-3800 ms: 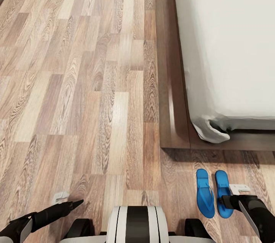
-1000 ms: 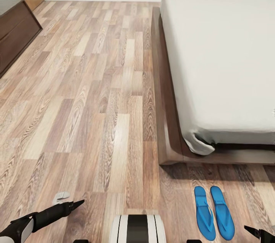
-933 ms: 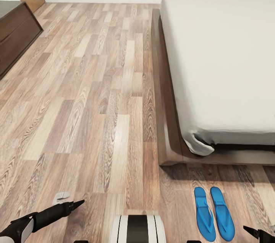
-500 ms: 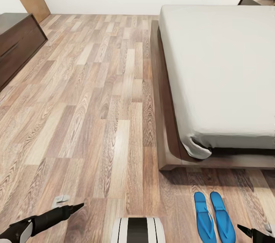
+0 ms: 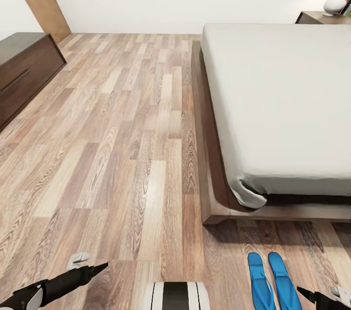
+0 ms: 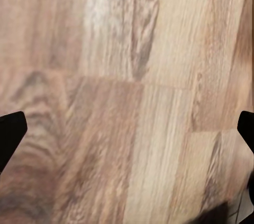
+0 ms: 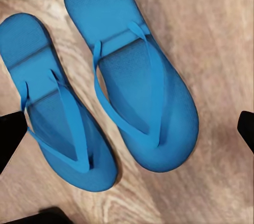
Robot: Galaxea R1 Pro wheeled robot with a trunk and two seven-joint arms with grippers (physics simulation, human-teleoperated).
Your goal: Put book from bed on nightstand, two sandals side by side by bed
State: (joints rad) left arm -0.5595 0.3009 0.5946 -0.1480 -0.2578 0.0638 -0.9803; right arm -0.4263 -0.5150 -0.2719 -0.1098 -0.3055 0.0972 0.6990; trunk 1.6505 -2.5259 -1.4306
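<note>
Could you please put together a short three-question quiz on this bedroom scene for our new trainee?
1. True or false: the two sandals lie side by side on the floor, near the foot corner of the bed.
2. What holds the right hand? A) a sandal B) a book C) nothing
3. Fill in: the left hand hangs open over bare ____ floor.

Key: 1 true; 2 C; 3 wood.

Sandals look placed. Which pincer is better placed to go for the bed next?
Right, probably. The right pincer sits on the bed side, above the two sandals lying side by side. The left pincer hangs over open floor, farther off. No book is visible yet.
</note>
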